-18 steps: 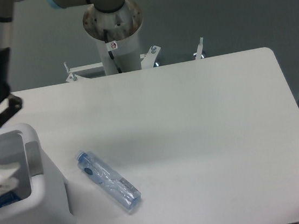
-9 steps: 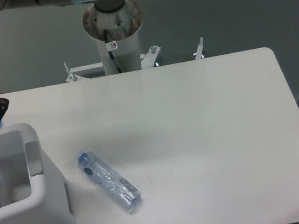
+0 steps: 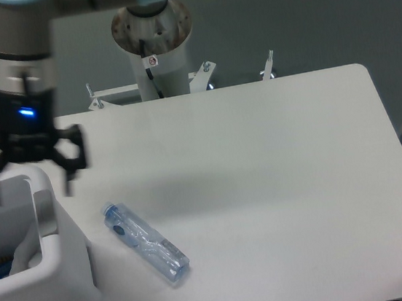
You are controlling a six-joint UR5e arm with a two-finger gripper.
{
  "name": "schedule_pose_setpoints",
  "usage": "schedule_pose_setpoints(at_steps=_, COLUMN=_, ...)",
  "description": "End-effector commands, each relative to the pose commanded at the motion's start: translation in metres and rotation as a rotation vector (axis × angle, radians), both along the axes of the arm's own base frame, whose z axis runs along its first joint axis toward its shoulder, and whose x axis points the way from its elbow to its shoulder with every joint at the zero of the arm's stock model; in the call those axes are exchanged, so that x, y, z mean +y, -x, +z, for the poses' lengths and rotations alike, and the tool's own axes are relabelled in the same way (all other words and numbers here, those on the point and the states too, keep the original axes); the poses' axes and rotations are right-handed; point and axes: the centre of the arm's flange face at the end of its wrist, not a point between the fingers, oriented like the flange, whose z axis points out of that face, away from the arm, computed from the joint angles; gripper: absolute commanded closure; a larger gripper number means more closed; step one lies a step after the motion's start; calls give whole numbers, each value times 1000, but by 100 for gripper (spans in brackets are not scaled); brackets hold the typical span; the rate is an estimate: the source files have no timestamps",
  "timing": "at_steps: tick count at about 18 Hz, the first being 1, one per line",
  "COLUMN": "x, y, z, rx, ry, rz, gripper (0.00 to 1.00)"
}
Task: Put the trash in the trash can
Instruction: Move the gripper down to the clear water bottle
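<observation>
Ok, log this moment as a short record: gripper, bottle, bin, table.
gripper: open, fingers spread wide and empty, above the bin
crushed bottle: lying on its side on the table, blue cap toward the bin, not touching it, right of the bin
trash can: white, at the table's left front edge, partly cut off by the frame; something white and dark shows inside, too unclear to name
table: white
task status: bottle not yet in the bin
</observation>
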Motion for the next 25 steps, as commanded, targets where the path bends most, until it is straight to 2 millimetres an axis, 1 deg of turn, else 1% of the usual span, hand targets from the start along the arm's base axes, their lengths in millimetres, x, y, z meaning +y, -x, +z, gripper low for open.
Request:
schedule_pose_setpoints(at_steps=2, x=-6, y=35, z=-26, rx=-29, ry=33, rz=48, gripper=0)
schedule_pose_setpoints(at_steps=6, x=-3, y=80, z=-87, rx=-69, ry=120, rz=102, gripper=0)
schedule_pose_setpoints(at_steps=7, x=-1, y=87, z=-100, rx=-75, ry=139, rz=109, gripper=0)
schedule_pose_setpoints(at_steps=11, x=6, y=105, z=-151, rx=-116, ry=208, rz=119, gripper=0)
schedule_pose_setpoints(at_steps=13, x=9, y=109, z=-161, rx=-133, ry=221, rz=117, gripper=0)
schedule_pose_setpoints(at_steps=15, x=14, y=111, z=-182, rx=-151, ry=249, rz=115, gripper=0)
schedule_pose_setpoints(at_steps=18, x=24, y=114, z=-220, rx=-184, ry=290, rz=112, gripper=0)
schedule_pose_setpoints(at_steps=19, x=25, y=113, z=-233, rx=-196, ry=306, rz=108, gripper=0)
schedule_pose_setpoints(at_steps=20, x=31, y=107, z=-245, rx=-203, ry=325, rz=101, gripper=0)
schedule_pose_setpoints(at_steps=21, x=35, y=105, z=-254, rx=-202, ry=339, rz=99, gripper=0)
schedule_pose_setpoints(at_steps=23, x=45, y=98, z=-256, rx=-191, ry=345, rz=89, gripper=0)
schedule_pose_setpoints(at_steps=25, x=53, y=88, z=-274, rx=-204, ry=369, rz=78, gripper=0)
